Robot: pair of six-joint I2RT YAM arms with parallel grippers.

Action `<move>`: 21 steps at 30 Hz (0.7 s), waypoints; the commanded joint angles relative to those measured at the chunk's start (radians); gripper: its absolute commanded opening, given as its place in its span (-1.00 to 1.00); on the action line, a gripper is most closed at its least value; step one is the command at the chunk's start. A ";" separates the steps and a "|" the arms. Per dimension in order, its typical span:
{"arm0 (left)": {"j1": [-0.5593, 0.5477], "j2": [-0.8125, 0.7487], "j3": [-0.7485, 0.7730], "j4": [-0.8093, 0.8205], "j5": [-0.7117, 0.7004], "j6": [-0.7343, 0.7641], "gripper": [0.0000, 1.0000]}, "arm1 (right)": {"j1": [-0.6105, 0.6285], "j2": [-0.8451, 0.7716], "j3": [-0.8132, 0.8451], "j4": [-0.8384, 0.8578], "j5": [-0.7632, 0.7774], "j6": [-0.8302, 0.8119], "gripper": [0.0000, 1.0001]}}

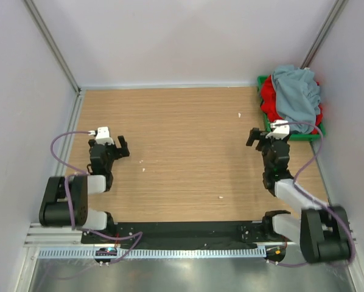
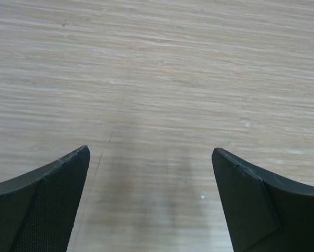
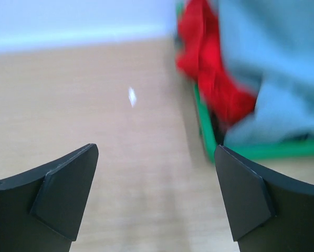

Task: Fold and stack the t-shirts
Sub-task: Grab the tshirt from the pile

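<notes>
The grey-blue t-shirt (image 1: 297,94) lies crumpled on top of the red t-shirt (image 1: 269,98) in a green bin (image 1: 291,136) at the table's far right. Both also show blurred in the right wrist view, the grey-blue t-shirt (image 3: 272,68) over the red t-shirt (image 3: 209,68). My right gripper (image 1: 259,135) is open and empty, just left of the bin's near end; its fingers (image 3: 251,199) frame bare wood. My left gripper (image 1: 119,148) is open and empty over the left side of the table; its fingers (image 2: 57,199) frame bare wood.
The wooden table (image 1: 182,152) is walled by white panels at the back and both sides. A few small white specks (image 1: 240,114) lie on it. A black strip and a rail run along the near edge by the arm bases.
</notes>
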 commanded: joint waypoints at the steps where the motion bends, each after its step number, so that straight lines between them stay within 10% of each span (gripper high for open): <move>1: -0.015 -0.235 0.078 -0.211 -0.070 0.001 0.99 | 0.024 -0.273 0.187 -0.330 0.008 0.045 0.99; 6: -0.052 -0.454 0.460 -0.888 -0.063 -0.501 0.99 | 0.024 -0.482 0.586 -0.829 0.122 0.357 0.99; 13: -0.034 -0.237 0.684 -1.013 0.703 -0.653 0.99 | 0.022 -0.269 1.009 -1.263 0.413 0.345 0.99; 18: -0.104 -0.343 0.813 -1.560 0.298 -0.366 0.99 | -0.095 0.091 1.506 -1.599 0.433 0.316 0.99; 21: -0.109 -0.383 0.824 -1.693 0.166 -0.317 0.99 | -0.325 0.314 1.745 -1.754 0.138 0.377 0.91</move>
